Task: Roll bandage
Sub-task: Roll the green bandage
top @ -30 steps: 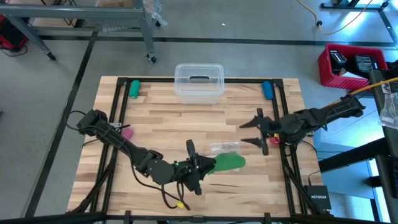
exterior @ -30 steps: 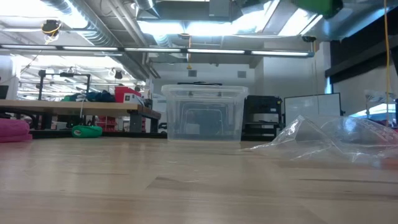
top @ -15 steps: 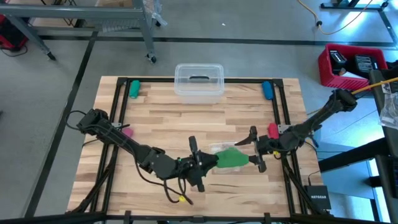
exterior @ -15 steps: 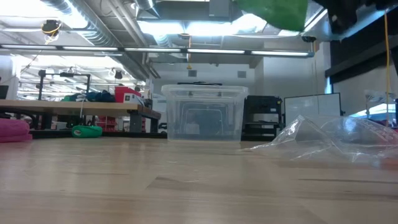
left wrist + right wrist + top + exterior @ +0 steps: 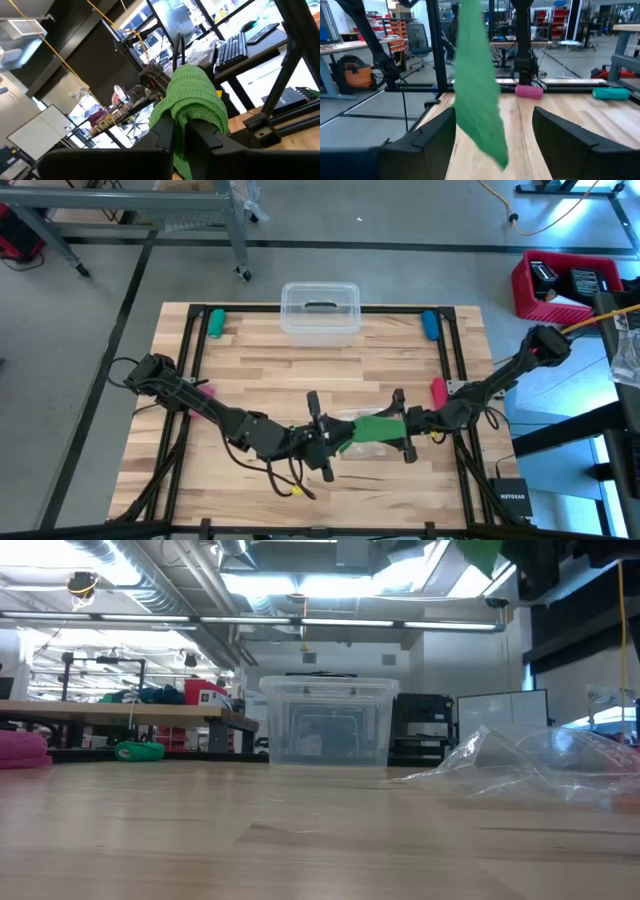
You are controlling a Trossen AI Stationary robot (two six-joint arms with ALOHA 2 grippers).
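Overhead, bandage (image 5: 375, 428) pinched in left claw (image 5: 330, 442) — its free end seemingly between wide-spread right claw (image 5: 402, 427) fingers.

bandage (image 5: 378, 428) bright green, knit weave; bench (image 5: 260, 380) light wood planks, black frame; back-edge bin (image 5: 320, 312) clear.

Right arm closes in on raised bandage
Right gripper (image 5: 402, 425) has moved from the table's right side to the bandage (image 5: 378, 427); left gripper (image 5: 322, 435) has lifted the bandage slightly rightward.

5 bandages (image 5: 377, 429), 2 hands (image 5: 318, 442), 1 bin (image 5: 320, 311).
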